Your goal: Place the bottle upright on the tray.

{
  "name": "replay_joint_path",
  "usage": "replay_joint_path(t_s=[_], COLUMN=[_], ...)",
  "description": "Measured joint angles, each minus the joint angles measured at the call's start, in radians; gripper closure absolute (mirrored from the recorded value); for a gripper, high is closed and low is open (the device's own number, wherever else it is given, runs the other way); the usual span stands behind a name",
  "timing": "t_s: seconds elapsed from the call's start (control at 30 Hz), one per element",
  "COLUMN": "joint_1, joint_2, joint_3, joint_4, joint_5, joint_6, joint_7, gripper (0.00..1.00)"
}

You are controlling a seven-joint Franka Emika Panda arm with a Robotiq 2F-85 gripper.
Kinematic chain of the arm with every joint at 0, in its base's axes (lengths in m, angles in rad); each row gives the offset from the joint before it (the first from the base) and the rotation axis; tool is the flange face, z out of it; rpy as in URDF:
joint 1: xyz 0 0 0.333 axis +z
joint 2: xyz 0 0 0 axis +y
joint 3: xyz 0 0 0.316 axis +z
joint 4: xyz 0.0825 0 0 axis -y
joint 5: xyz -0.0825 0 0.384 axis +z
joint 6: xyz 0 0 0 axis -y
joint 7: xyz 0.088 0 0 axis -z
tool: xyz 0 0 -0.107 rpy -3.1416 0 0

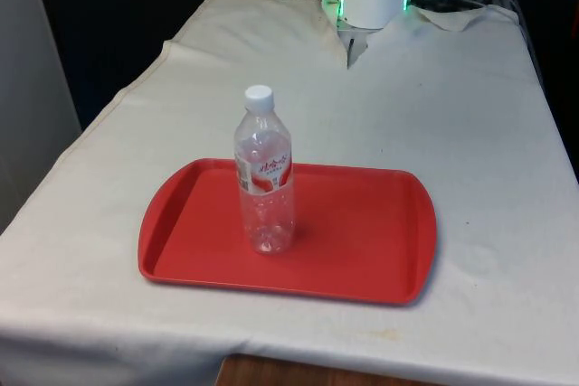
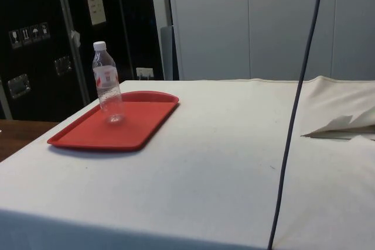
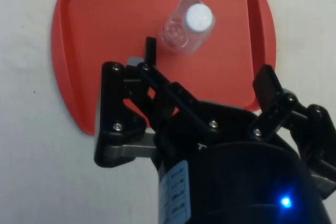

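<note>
A clear plastic bottle point(image 1: 265, 181) with a white cap and a red-and-white label stands upright on the red tray point(image 1: 362, 241), in the half toward the front view's left. The side view has the bottle point(image 2: 108, 86) standing on the tray point(image 2: 135, 127) near the table's far corner. From the wrist, I look down at a slant on the bottle's cap point(image 3: 198, 18) and the tray point(image 3: 105, 35). My gripper point(image 3: 208, 66) hangs high above the tray, open, with nothing between its fingers point(image 3: 151, 52). The bottle stands apart from it, just beyond the fingertips.
White cloth point(image 1: 452, 115) covers the table all around the tray. A fold in the cloth point(image 2: 340, 127) lies near the robot's end. A dark cable point(image 2: 293, 121) hangs down in the side view's foreground. The table's bare wooden edge point(image 1: 271, 372) shows under the cloth.
</note>
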Motion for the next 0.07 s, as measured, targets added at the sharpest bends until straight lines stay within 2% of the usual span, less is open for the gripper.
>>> replay_joint_path(t_s=[0.07], joint_1=[0.0], joint_2=[-0.001], joint_3=[0.0], joint_4=[0.0], joint_5=[0.0], joint_6=[-0.005], joint_7=[-0.001], gripper=[0.0])
